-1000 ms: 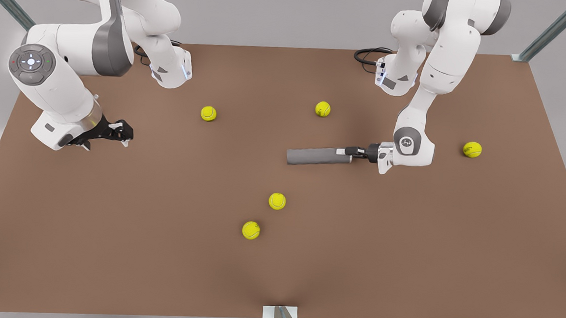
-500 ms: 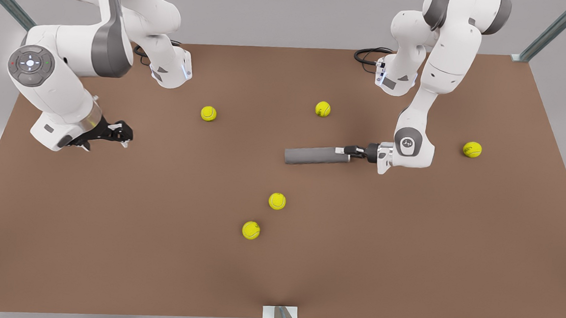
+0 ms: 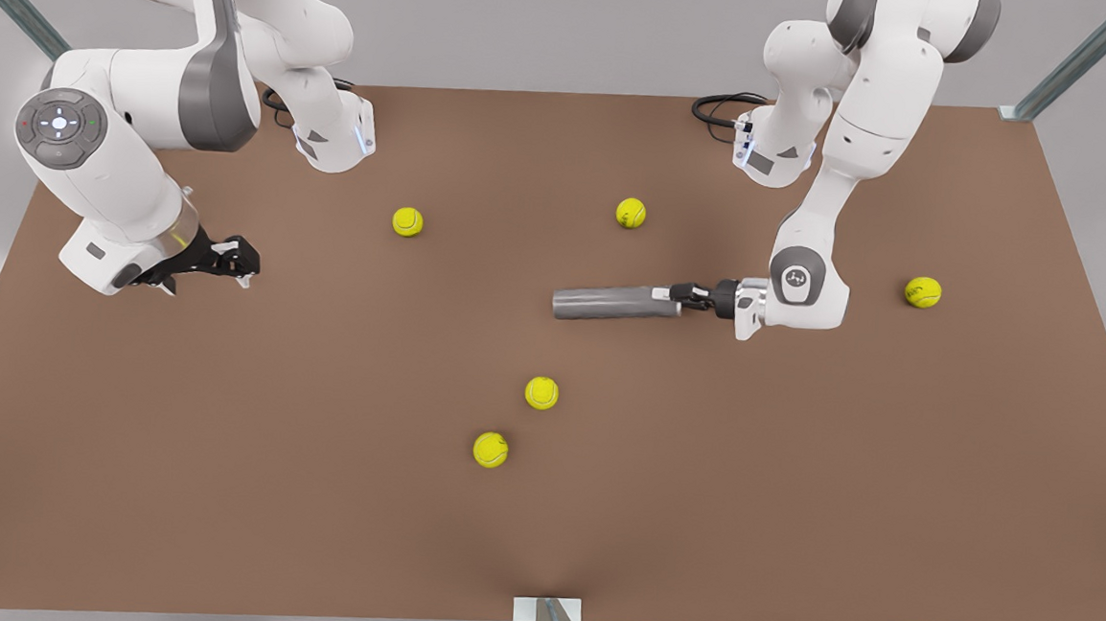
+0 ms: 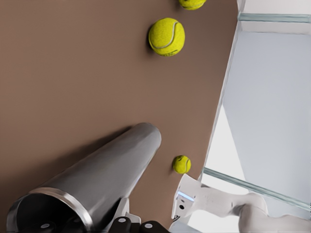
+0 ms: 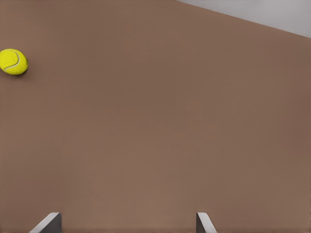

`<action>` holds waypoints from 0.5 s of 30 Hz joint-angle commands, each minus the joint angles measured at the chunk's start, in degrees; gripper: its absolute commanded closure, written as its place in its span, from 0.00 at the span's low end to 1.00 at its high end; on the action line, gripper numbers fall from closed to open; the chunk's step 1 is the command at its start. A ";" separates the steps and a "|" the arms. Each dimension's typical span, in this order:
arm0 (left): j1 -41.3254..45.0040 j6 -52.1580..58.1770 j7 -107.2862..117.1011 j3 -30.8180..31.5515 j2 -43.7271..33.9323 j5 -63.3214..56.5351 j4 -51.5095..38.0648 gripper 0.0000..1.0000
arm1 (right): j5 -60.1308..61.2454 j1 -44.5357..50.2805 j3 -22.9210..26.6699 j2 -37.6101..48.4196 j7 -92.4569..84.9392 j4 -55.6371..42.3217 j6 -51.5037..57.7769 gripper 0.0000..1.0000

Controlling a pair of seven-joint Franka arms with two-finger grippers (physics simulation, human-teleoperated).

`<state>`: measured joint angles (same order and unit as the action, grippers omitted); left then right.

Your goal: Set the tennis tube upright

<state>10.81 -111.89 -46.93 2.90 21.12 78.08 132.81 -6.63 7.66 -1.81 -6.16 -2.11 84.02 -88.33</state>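
Brown tabletop (image 3: 792, 479) runs across the whole front view. Nearest the camera lie two tennis balls, one (image 3: 491, 449) just ahead of the other (image 3: 542, 392). Beyond them, mid-table, the tennis tube (image 3: 611, 303) lies on its side, not upright. The left gripper (image 3: 677, 296) is closed on the tube's end toward the front view's right, one finger inside the silvery rim and one outside, as the left wrist view shows at the open rim (image 4: 58, 199). Since a second ago the tube has slid slightly toward the front view's left and its far end has lifted a little; its surface now shows a brighter sheen. In the left wrist view the tube (image 4: 112, 170) points away toward a tennis ball (image 4: 166, 36).

Level with the tube, at the front view's left, the right gripper (image 3: 244, 263) waits above the table, unmoved, fingers spread wide; its fingertips (image 5: 48, 222) frame bare table in the right wrist view.

Farther back sit three more balls: one (image 3: 923, 292) at the front view's right, one (image 3: 408, 221) left of centre, one (image 3: 631, 213) behind the tube.
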 commanded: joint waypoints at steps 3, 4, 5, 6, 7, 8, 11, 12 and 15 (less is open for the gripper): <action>0.00 0.01 0.18 0.00 -0.11 -0.03 -0.27 0.70 | 0.04 0.07 -0.04 0.00 0.00 0.00 0.00 0.00; 0.00 0.01 0.18 0.00 -0.20 -0.03 -0.27 0.70 | 0.04 0.07 -0.04 0.00 0.00 0.00 0.00 0.00; 0.00 0.01 0.18 0.00 -0.46 -0.12 -0.27 0.70 | -0.05 0.07 -0.04 0.00 0.00 0.00 0.00 0.00; 0.00 0.01 0.18 0.00 -0.46 -0.12 -0.27 0.70 | -0.05 0.07 -0.04 0.00 0.00 0.00 0.00 0.00; 0.00 0.01 0.18 0.00 -0.55 -0.29 -0.27 0.70 | 0.04 0.07 -0.04 0.00 0.00 0.00 0.00 0.00; 0.00 0.01 0.26 0.09 -0.90 -0.91 -0.27 0.70 | -0.05 0.07 0.05 0.00 0.00 0.00 0.00 0.00; 0.09 0.10 0.18 0.09 -0.99 -0.91 -0.35 0.72 | -0.05 0.07 -0.04 0.00 0.00 0.00 0.00 0.00; 0.09 0.18 0.18 0.18 -0.99 -0.91 -0.35 0.73 | 0.04 0.07 -0.04 0.00 0.00 0.00 0.00 0.00; 0.09 0.27 0.26 0.44 -1.34 -1.00 -0.35 0.75 | 0.04 0.07 -0.04 0.00 0.00 0.00 0.00 0.00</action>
<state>10.90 -111.63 -46.66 3.34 19.70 77.17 132.45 -6.65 7.71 -1.82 -6.16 -2.11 84.02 -88.33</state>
